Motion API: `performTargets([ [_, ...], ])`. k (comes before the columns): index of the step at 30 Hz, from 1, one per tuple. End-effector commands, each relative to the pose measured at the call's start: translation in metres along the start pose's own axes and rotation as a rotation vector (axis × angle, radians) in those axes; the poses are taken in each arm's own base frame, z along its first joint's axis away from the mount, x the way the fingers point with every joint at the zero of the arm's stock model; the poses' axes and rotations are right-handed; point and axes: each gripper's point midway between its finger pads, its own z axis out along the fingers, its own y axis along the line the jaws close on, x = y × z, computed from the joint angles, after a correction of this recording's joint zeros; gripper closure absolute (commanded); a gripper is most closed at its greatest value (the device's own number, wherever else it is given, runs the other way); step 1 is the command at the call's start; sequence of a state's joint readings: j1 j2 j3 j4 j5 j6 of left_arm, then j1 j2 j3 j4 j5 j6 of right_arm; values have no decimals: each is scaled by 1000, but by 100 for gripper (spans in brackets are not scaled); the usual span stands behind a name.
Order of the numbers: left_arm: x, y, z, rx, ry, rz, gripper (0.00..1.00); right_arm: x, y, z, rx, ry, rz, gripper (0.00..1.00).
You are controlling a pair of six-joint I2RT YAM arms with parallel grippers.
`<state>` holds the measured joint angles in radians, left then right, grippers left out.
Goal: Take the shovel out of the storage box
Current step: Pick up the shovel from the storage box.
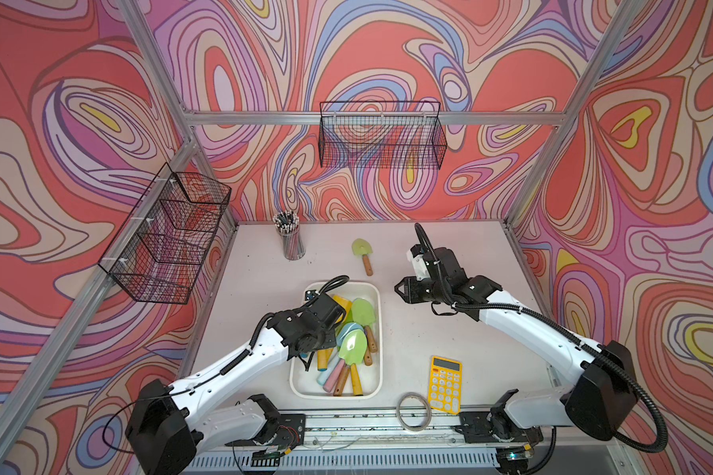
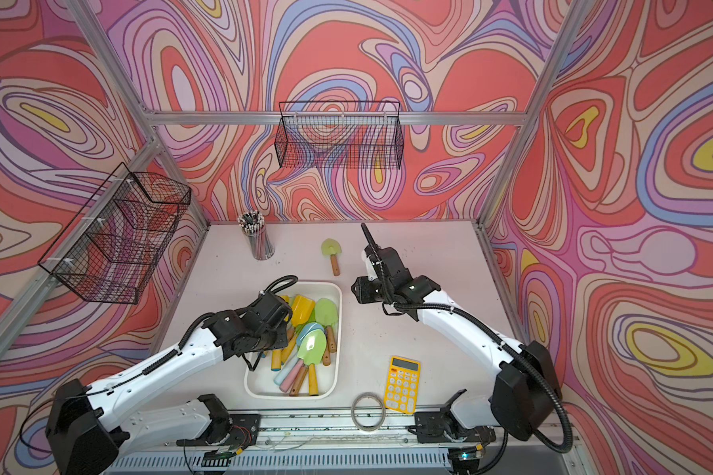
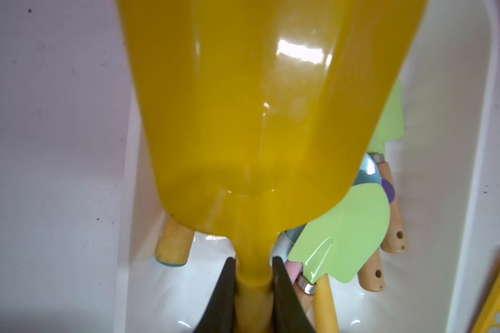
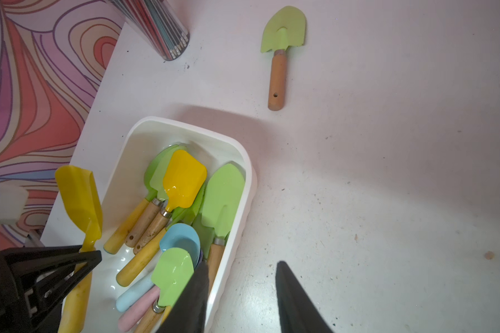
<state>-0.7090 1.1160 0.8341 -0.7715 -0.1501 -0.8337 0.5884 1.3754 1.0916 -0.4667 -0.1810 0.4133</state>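
Hovering over storage box (image 4: 156, 132) — left pincer (image 3: 254, 276) clamping yellow shovel (image 3: 257, 115).

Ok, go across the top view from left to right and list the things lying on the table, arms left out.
pencil cup → storage box → tape ring → yellow calculator. The loose green shovel lies beyond the box, within its width, so it is left out.
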Motion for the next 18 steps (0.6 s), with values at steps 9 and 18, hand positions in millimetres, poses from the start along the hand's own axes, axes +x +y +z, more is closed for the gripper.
performTargets([
  [9,-48,-79,-42,559,-127,-62,100,10,82,-28,-534,-17,9,40],
  [18,-86,-117,-81,889,-241,-148,100,0,119,-63,-840,-127,20,38],
])
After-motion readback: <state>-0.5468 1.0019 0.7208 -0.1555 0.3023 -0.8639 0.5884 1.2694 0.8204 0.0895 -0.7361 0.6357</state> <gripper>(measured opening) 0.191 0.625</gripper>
